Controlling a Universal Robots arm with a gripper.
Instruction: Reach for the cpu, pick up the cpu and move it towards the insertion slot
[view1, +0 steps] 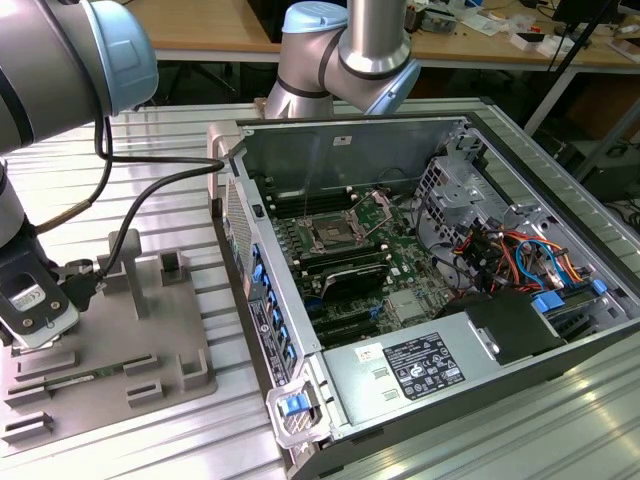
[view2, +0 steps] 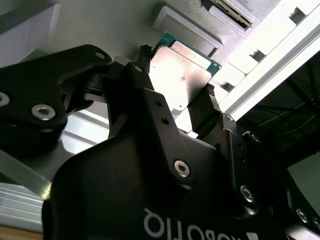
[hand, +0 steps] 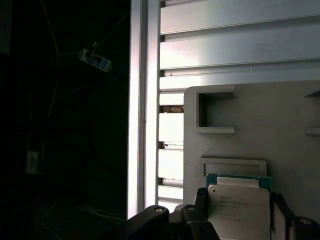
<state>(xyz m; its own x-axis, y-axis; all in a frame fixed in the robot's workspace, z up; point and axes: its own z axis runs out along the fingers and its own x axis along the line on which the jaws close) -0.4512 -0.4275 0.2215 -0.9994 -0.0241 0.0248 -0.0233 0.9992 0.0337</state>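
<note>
The cpu (view2: 181, 75) is a thin silvery square chip with a green rim, and it lies between my gripper's (view2: 177, 75) two black fingers. In the first wrist view the cpu (hand: 239, 210) sits just by a shallow recess of the grey plastic tray (hand: 280, 125), with a finger on each opposite edge, so the gripper (hand: 239, 202) is shut on it. I cannot tell whether the chip is off the tray. In the exterior view the gripper (view1: 42, 335) is low over the tray (view1: 150, 345) at the far left. The insertion slot (view1: 330, 235) is a metal-framed socket on the motherboard, well to the exterior view's right.
An open computer case (view1: 420, 290) stands between tray and right side, its raised side wall (view1: 250, 270) facing the tray. Upright grey posts (view1: 125, 265) rise from the tray. The ribbed aluminium table (view1: 150, 150) ends in an edge rail (hand: 145, 110) close to the gripper. A black cable (view1: 150, 190) hangs from the arm.
</note>
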